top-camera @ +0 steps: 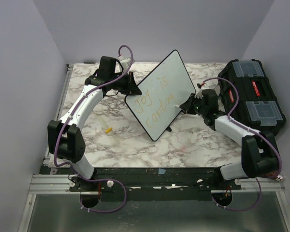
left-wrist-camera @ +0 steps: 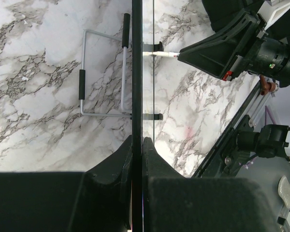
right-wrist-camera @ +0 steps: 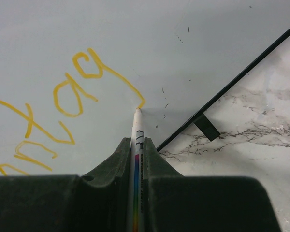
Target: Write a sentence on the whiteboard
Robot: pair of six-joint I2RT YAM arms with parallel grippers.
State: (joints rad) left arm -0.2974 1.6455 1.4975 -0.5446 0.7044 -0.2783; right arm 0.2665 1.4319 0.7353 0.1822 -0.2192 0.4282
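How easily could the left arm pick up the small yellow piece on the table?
Probably not. The left gripper is shut on the edge of the whiteboard, steadying it for the right gripper and its marker. The yellow piece lies uncovered nearby, but taking it would mean releasing the board.

This looks like a robotics lab test cell. Plain pale grey walls (top-camera: 19, 72) close in a marble-patterned table top (top-camera: 116, 145) on three sides. Two white and black robot arms with purple cables (top-camera: 82, 106) stand at its near edge, by a grooved aluminium frame rail (top-camera: 43, 182). A black plastic toolbox with clear lids (top-camera: 253, 96) lies on the right.
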